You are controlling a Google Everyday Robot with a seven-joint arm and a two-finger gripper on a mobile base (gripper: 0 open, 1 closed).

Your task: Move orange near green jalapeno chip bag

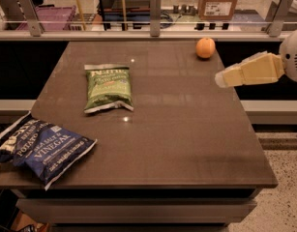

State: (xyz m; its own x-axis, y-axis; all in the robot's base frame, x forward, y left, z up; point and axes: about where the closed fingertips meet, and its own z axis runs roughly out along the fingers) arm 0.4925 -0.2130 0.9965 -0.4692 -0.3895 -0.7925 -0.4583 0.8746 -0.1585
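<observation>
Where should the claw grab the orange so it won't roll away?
Probably across its widest middle, coming down from above: the orange is round, smooth and stands alone near the table's far edge. The claw hovers right of it in the picture, nearer the camera.

The brown table (186, 129) carries 3 things: an orange (205, 48) near its far right corner, a green chip bag (108, 87) flat left of centre, and a blue chip bag (41, 149) overhanging the near left edge. The gripper (220, 79) hovers at the right edge.
</observation>
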